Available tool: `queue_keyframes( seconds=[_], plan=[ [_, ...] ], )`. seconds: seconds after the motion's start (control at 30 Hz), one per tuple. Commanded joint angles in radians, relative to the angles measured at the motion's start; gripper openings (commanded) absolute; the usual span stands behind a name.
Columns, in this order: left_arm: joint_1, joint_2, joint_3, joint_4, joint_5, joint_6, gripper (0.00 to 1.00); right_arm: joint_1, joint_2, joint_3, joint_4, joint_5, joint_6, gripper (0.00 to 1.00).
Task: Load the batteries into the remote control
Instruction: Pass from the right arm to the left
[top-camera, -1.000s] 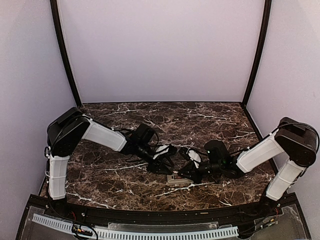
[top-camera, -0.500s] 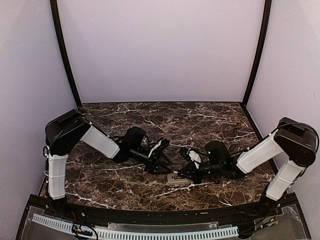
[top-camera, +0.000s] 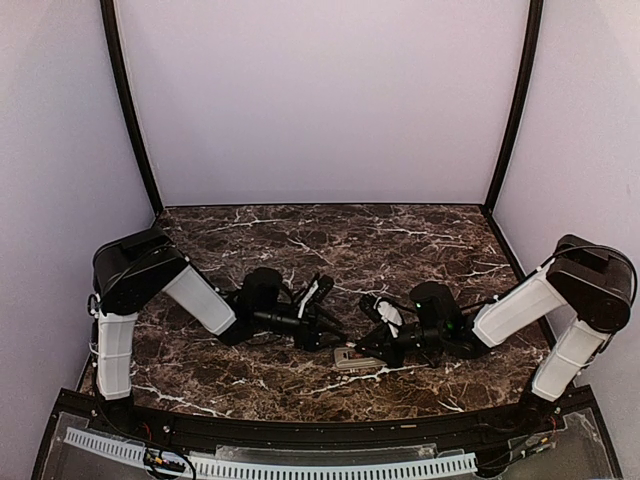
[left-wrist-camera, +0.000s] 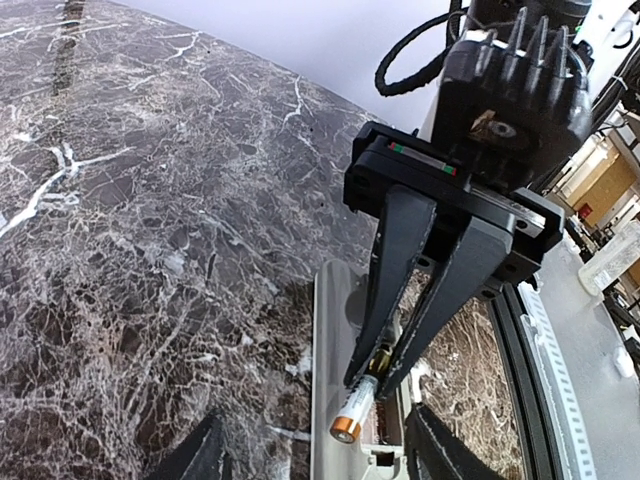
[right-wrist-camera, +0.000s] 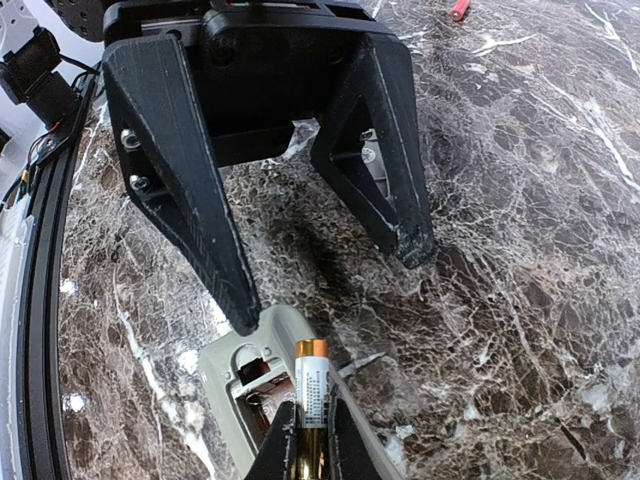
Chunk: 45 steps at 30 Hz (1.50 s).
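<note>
The remote control (right-wrist-camera: 222, 372) lies back-up on the marble near the front edge, grey-beige, with its battery compartment (right-wrist-camera: 262, 392) uncovered. My right gripper (right-wrist-camera: 311, 405) is shut on a white-and-gold battery (right-wrist-camera: 312, 375) and holds it over that compartment, copper end forward. The left wrist view shows the same battery (left-wrist-camera: 352, 415) slanting down between the right gripper (left-wrist-camera: 375, 380) fingers above the remote control (left-wrist-camera: 335, 350). My left gripper (right-wrist-camera: 330, 283) stands open and holds nothing, just beyond the remote's end; in the top view the left gripper (top-camera: 320, 305) is left of the right gripper (top-camera: 375, 345).
A red battery (right-wrist-camera: 458, 9) lies on the marble farther back. The table's black front rail (left-wrist-camera: 520, 330) runs close beside the remote. The two arms meet tip to tip at the table's front middle.
My left gripper has turned but stayed by the remote, and its jaws have opened wider. The right gripper has kept its place with the battery.
</note>
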Motion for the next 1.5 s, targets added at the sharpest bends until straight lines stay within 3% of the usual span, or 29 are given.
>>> queue_keyframes(
  seconds=[0.0,0.3,0.6,1.0,1.23,1.47],
  plan=[
    [-0.021,0.003,0.044,-0.072,-0.031,0.007,0.59,0.025,0.037,-0.027,-0.124,-0.053,0.000,0.08],
    [-0.023,0.056,0.075,-0.083,0.000,-0.034,0.52,0.025,0.036,-0.027,-0.127,-0.049,0.003,0.08],
    [-0.029,0.057,-0.013,0.066,-0.001,-0.117,0.52,0.024,0.040,-0.023,-0.131,-0.060,-0.002,0.08],
    [-0.050,0.035,-0.011,0.016,-0.022,-0.095,0.51,0.025,0.030,-0.024,-0.137,-0.055,0.000,0.08],
    [-0.057,0.035,-0.006,0.008,-0.006,-0.083,0.39,0.025,0.032,-0.023,-0.138,-0.056,-0.002,0.08],
    [-0.068,0.036,0.010,-0.020,0.004,-0.063,0.34,0.025,0.030,-0.021,-0.141,-0.054,-0.003,0.08]
  ],
)
